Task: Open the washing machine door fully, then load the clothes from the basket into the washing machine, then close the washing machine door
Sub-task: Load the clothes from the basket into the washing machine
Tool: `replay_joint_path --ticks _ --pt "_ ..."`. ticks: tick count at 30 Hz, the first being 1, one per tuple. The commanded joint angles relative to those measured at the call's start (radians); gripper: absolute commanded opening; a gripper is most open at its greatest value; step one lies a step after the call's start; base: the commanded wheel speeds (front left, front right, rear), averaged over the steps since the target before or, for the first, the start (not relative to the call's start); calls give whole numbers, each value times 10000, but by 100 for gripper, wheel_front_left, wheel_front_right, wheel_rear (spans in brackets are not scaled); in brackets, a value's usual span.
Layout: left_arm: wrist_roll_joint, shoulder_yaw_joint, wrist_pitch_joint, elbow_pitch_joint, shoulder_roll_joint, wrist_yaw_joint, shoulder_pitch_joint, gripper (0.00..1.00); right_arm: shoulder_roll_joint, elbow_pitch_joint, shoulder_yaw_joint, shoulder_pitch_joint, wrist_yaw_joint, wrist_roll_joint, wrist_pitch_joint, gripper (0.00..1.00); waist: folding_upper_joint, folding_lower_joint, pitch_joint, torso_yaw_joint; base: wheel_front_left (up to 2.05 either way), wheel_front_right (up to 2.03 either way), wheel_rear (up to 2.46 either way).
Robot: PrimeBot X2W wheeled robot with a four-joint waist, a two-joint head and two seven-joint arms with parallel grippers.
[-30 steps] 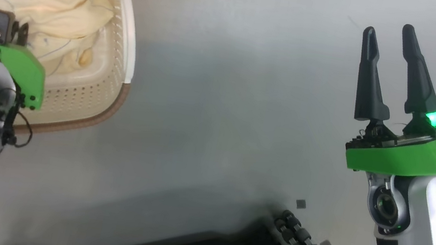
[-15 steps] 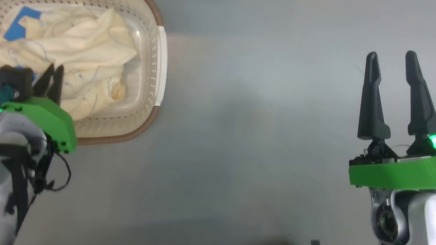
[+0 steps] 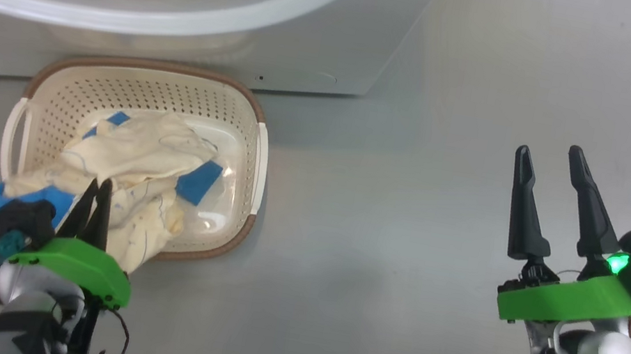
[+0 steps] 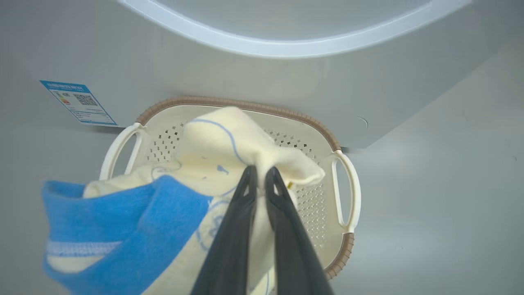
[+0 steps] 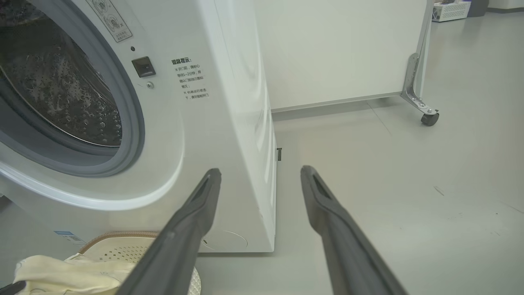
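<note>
Grey floor (image 3: 375,278) carries the basket (image 3: 178,72) at the foot of the washing machine (image 3: 324,55). My left claw (image 3: 98,184) is clamped on the cream clothes (image 3: 138,149) above the basket's near rim. I'd lift straight up so trailing cloth clears it. My right claw (image 3: 547,150) hovers well aside, fingers wide apart.

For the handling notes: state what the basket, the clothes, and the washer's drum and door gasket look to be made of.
Basket: likely moulded plastic; cream, slightly glossy, even punched holes, ribbed brown rim.
Clothes: soft fabric, perhaps cotton knit; matte, crumpled folds, blue trim.
Drum: metal, probably stainless steel; shiny dimpled wall.
Gasket: looks like grey rubber; a dull, smooth ring around the opening.
</note>
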State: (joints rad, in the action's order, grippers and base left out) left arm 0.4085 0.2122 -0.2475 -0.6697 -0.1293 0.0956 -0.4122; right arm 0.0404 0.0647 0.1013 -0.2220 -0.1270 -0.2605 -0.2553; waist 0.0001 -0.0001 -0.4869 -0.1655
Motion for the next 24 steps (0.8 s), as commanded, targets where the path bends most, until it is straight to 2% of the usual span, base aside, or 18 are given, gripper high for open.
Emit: replay_joint_path --ticks 1,14,24 --pt "-134 -499 -141 585 -107 -35 377 0 98 -250 118 211 -37 138 -65 100 -1 1 713 233 0 0 0" --pt "-761 -1633 -142 3164 555 145 2735 0 98 -140 -57 1044 -37 525 -65 100 -1 1 2345 436 0 0 0" --pt "-806 -2032 -143 4158 764 257 4027 0 98 -178 -165 1679 -37 675 -65 100 -1 1 3304 482 0 0 0"
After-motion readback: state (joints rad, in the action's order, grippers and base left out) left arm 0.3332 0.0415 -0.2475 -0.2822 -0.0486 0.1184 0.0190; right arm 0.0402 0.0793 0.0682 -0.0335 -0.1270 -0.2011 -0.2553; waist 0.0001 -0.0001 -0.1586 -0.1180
